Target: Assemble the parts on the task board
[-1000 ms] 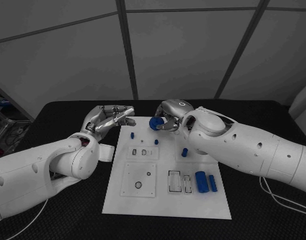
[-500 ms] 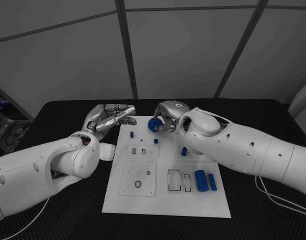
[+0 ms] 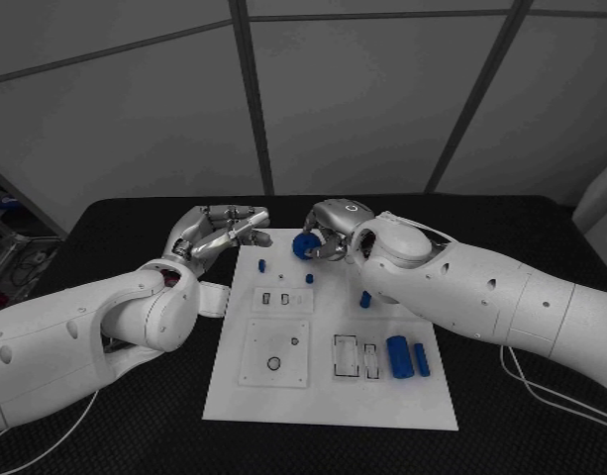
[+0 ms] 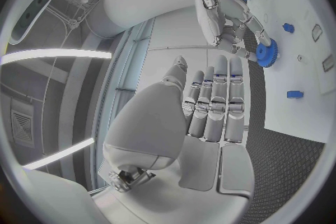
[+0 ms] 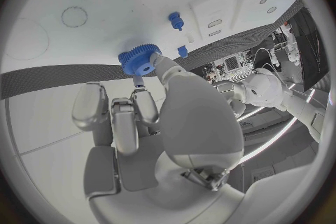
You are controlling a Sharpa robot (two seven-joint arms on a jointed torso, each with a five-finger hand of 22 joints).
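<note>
The right hand (image 3: 329, 237) pinches a blue gear (image 5: 139, 61) at its fingertips, above the board's (image 3: 329, 396) far edge; the left hand (image 3: 219, 233), beside it, holds nothing, fingers straight and close together; two pegs (image 3: 263, 266) stand just below the hands.

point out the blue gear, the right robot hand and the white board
blue gear (image 5: 139, 61), right wrist view, toothed face beside its centre hole
right robot hand (image 3: 335, 226), head view, silver back of the hand
white board (image 3: 325, 401), head view, bare near end of the plate
</note>
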